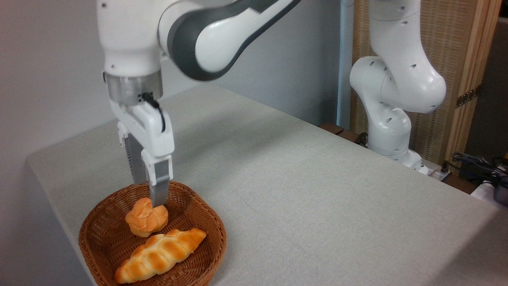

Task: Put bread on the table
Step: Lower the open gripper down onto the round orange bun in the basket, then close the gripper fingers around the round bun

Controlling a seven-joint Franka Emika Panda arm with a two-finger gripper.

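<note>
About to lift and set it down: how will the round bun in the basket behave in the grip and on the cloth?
The bun is rounded and knobbly, so the gripper fingers may slide off its curves. It looks small, probably light. Once on the flat table it could roll a little; the cloth should damp that.

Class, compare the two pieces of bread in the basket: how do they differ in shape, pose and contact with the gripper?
The round bun is compact with a knotted top; the long loaf is stretched out and ridged. The bun sits behind, at the gripper fingertips; the loaf lies in front, untouched. Both are golden-orange and inside the wicker basket.
</note>
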